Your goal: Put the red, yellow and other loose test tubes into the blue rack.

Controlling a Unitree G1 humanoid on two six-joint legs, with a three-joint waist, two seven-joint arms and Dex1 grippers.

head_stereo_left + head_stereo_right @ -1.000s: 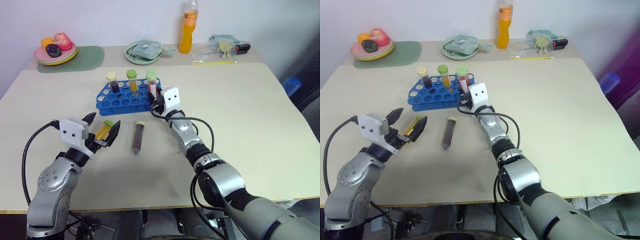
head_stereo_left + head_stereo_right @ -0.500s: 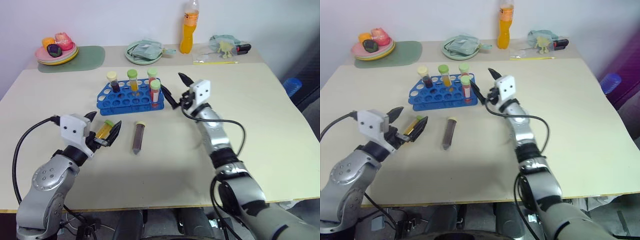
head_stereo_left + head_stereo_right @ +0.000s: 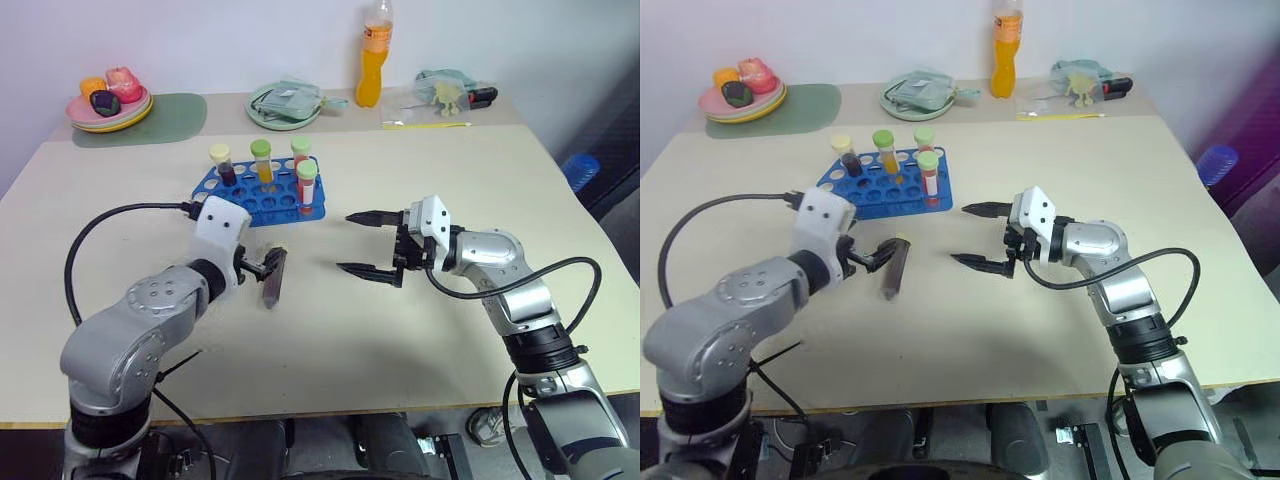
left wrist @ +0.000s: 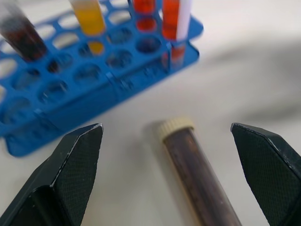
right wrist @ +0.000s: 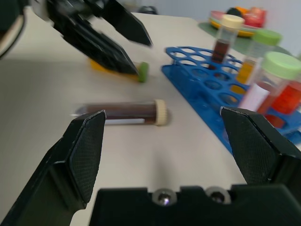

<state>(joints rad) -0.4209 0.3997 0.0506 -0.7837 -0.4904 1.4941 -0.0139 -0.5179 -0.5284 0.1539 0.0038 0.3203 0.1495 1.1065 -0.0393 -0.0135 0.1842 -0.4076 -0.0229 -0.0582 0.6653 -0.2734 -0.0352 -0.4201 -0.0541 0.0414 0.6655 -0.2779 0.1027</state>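
Starting at your left, you are looking at the pink plate (image 3: 110, 112) of toy food sitting on a green mat (image 3: 165, 115) at the far corner of the table (image 3: 330, 330). Nearer you, the left gripper (image 3: 262, 270) is hovering with its fingers spread wide and nothing between them; the dark brown tube (image 3: 274, 277) with the cream cap is lying flat on the table right at its fingertips, cap pointing toward the rack. In the right wrist view, the yellow tube (image 5: 120, 69) with the green cap is lying on the table just behind that gripper's fingers. Beyond them, the blue rack (image 3: 262, 197) is standing with four capped tubes upright in it; the red-orange tube (image 3: 307, 186) with the white label is sitting in a hole at the rack's near right corner. Moving right, the right gripper (image 3: 362, 242) is hanging above bare table, pointing left toward the dark brown tube, its fingers parted and empty, well apart from both lying tubes. At the far edge the orange drink bottle (image 3: 373, 62) is standing upright.
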